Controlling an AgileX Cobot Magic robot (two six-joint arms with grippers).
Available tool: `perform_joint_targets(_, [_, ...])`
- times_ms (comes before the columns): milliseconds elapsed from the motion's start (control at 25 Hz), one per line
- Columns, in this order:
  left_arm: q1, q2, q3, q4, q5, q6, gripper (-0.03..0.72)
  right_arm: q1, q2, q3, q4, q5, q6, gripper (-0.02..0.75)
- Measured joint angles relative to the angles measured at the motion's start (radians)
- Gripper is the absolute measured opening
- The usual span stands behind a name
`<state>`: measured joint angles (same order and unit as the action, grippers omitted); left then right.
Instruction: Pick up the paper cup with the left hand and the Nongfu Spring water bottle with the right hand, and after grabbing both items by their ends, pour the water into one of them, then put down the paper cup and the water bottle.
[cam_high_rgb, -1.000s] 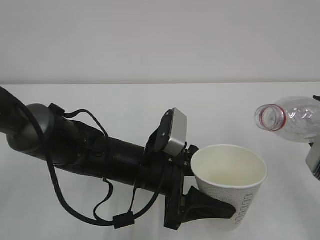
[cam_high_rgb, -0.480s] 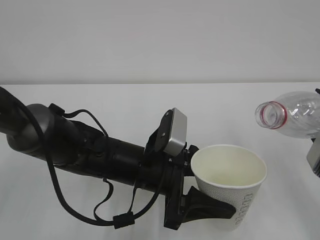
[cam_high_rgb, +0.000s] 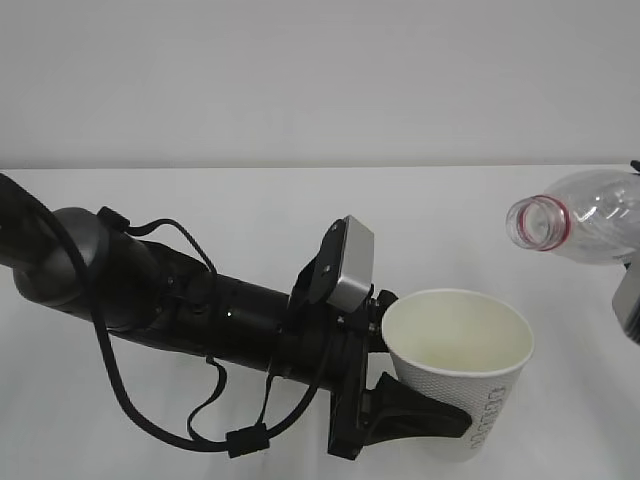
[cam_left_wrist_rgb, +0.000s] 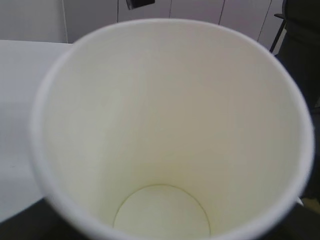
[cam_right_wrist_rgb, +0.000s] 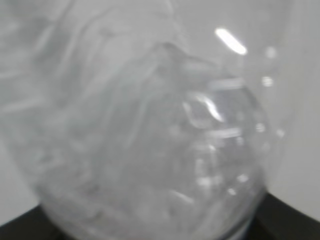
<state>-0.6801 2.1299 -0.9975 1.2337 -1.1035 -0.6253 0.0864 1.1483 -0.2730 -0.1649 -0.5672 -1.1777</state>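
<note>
My left gripper (cam_high_rgb: 418, 372) is shut on the white paper cup (cam_high_rgb: 470, 340), one black finger on each side, holding it upright at the lower middle. In the left wrist view the paper cup (cam_left_wrist_rgb: 165, 125) fills the frame; its cream inside looks dry, with no water in it. The clear Nongfu Spring water bottle (cam_high_rgb: 590, 222) hangs in the air up and to the right of the cup. It lies almost level, its open red-ringed mouth facing left. My right gripper (cam_right_wrist_rgb: 155, 231) is shut on it, fingers hidden behind the blurred Nongfu Spring water bottle (cam_right_wrist_rgb: 150, 130). Whether there is water in it I cannot tell.
The white table (cam_high_rgb: 200, 210) runs back to a pale wall. My left arm (cam_high_rgb: 180, 300), with looped cables and a grey box (cam_high_rgb: 348, 265), crosses the lower left. A grey part of the right arm (cam_high_rgb: 630, 305) shows at the right edge.
The bottle has risen a little, its mouth drifting slightly up and left. The cup and the left arm have not moved.
</note>
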Motion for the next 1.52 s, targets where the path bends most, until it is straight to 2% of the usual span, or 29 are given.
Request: perform_joint_targets(1520, [0.0,0.0,-0.002,0.0,0.0,0.0,0.531,0.0,0.054,-0.01,0.0,-0.063,-0.117,0.45])
